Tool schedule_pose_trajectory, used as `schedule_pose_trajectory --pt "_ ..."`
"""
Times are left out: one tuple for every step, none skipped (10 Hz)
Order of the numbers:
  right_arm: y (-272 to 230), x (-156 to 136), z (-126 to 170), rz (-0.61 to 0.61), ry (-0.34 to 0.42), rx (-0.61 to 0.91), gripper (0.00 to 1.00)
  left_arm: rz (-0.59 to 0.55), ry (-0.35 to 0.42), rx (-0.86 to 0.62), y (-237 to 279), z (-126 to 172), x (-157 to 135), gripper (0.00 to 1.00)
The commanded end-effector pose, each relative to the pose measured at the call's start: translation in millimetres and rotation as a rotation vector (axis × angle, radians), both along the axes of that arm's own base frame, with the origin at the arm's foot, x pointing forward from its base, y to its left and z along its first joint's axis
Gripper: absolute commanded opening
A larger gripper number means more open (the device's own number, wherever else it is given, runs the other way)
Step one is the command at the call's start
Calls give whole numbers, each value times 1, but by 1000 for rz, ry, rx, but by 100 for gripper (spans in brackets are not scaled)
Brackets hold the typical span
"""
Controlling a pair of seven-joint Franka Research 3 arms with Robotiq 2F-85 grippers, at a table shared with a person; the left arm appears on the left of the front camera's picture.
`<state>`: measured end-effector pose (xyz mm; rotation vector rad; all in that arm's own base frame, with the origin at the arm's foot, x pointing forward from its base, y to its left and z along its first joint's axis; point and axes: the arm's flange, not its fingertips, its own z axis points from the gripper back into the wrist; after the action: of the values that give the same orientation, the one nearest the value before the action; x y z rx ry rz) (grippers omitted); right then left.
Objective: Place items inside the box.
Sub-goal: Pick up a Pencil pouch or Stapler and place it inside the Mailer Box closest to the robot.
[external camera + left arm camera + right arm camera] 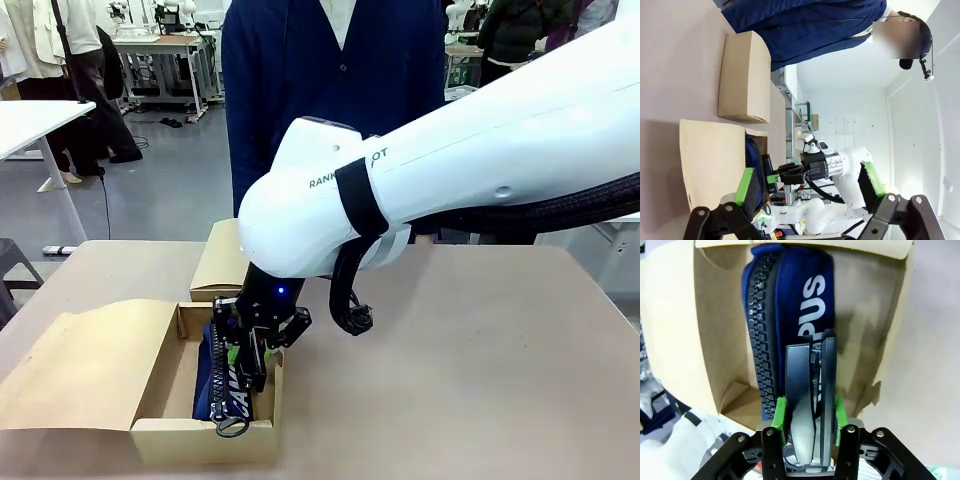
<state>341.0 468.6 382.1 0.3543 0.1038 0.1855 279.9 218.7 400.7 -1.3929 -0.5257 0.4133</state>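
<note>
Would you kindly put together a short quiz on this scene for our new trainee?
1. What does the right gripper hold? A) a marker pen B) the black stapler C) a utility knife
2. True or false: the navy-blue pencil case lies inside the box.
3. Fill in: the jaws of the left gripper stand ____, with nothing between them.

Key: 1 B; 2 true; 3 open.
</note>
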Motion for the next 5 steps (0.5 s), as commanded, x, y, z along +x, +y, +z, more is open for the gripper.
schedule_pose_trajectory --pt "4 -1 6 -38 -32 -21 60 2 -26 -3 -4 0 -3 100" --pt "3 -2 5 -51 -51 -37 100 2 -26 -3 -4 0 -3 100" --pt "1 -3 5 -50 -53 -33 100 2 -26 -3 -4 0 -3 100" --pt "-2 -4 6 -49 -61 -24 100 2 -26 -3 -4 0 -3 100" --pt "-6 -5 6 -56 -77 -11 100 2 -26 -3 -4 0 -3 100"
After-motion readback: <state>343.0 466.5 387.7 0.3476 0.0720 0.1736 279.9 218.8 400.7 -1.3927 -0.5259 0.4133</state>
